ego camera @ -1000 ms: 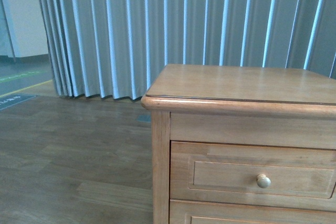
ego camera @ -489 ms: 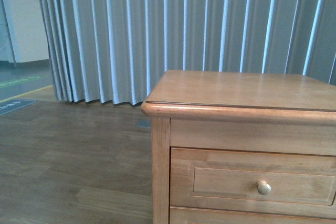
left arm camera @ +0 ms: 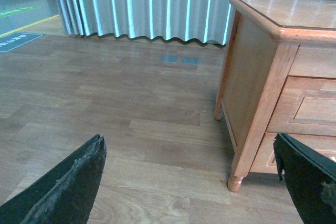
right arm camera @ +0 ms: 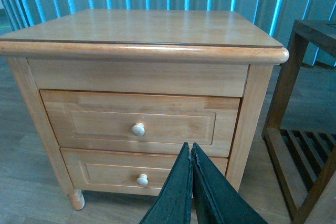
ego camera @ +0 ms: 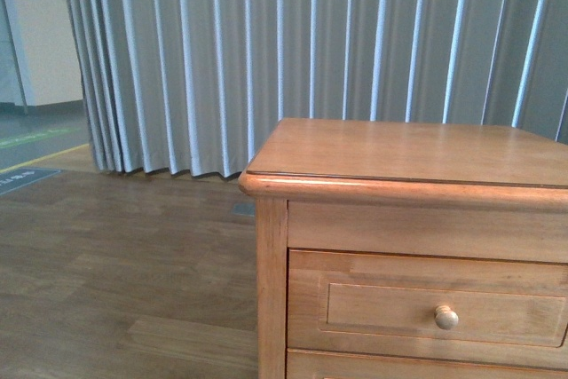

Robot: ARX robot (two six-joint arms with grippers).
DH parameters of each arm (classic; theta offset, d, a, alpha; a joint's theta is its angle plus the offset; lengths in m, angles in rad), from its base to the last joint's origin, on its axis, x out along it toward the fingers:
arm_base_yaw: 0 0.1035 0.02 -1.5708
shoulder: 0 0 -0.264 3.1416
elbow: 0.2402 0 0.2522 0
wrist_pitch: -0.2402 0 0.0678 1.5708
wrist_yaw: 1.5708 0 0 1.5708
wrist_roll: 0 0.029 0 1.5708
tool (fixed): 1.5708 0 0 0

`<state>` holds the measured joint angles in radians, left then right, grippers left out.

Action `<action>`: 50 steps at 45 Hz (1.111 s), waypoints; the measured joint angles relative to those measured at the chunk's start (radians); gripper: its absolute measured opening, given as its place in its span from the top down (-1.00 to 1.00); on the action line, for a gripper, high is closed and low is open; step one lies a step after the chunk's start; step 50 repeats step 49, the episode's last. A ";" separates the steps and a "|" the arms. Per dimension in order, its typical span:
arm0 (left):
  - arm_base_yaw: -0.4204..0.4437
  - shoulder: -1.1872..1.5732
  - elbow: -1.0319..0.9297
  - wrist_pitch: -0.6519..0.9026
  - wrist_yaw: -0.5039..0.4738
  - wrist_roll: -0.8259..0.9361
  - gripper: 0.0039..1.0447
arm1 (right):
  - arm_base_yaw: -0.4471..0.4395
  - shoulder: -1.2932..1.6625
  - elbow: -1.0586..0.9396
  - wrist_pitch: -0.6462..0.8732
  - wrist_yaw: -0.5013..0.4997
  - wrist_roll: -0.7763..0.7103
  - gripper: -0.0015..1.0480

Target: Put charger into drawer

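Note:
The upper drawer (right arm camera: 142,124) of the honey-coloured wooden nightstand is shut, with a small round pale knob (right arm camera: 138,129). It also shows in the front view (ego camera: 426,312). The charger is out of view in all frames. My right gripper (right arm camera: 190,146) is shut and empty, in front of the nightstand, a short way off the drawer fronts, to the right of the knobs. My left gripper (left arm camera: 189,148) is open and empty over the floor, left of the nightstand's corner leg (left arm camera: 234,182). Neither arm shows in the front view.
The similar lower drawer (right arm camera: 136,174) is shut too. A dark wooden slatted rack (right arm camera: 302,145) stands right of the nightstand. Grey pleated curtains (ego camera: 266,51) hang behind. Wood plank floor (left arm camera: 131,119) spreads to the left.
The front view has shifted a little: the nightstand sits slightly lower in frame than a second ago. It has held still over the last half second.

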<state>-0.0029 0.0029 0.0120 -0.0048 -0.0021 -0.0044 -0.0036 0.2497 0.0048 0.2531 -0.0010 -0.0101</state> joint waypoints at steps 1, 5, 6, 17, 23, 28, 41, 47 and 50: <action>0.000 0.000 0.000 0.000 0.000 0.000 -0.89 | 0.000 -0.006 0.000 -0.006 0.000 0.000 0.97; 0.000 0.000 0.000 0.000 0.000 0.000 -0.89 | 0.000 -0.029 0.000 -0.030 0.000 0.000 0.97; 0.000 0.000 0.000 0.000 0.000 0.000 -0.89 | 0.000 -0.034 0.000 -0.035 0.000 0.000 0.97; 0.000 0.000 0.000 0.000 0.000 0.000 -0.89 | 0.000 -0.217 0.001 -0.244 0.000 0.000 0.97; 0.000 0.000 0.000 0.000 0.000 0.000 -0.89 | 0.000 -0.244 0.001 -0.252 0.000 0.000 0.97; 0.000 0.000 0.000 0.000 0.000 0.000 -0.89 | 0.000 -0.245 0.001 -0.252 0.000 0.000 0.97; 0.000 0.000 0.000 0.000 0.000 0.000 -0.89 | 0.000 -0.245 0.001 -0.252 0.000 0.000 0.51; 0.000 0.000 0.000 0.000 0.000 0.000 -0.89 | 0.000 -0.245 0.001 -0.252 0.000 0.000 0.00; 0.000 0.000 0.000 0.000 0.000 0.000 -0.89 | 0.000 -0.245 0.001 -0.252 0.000 0.000 -0.20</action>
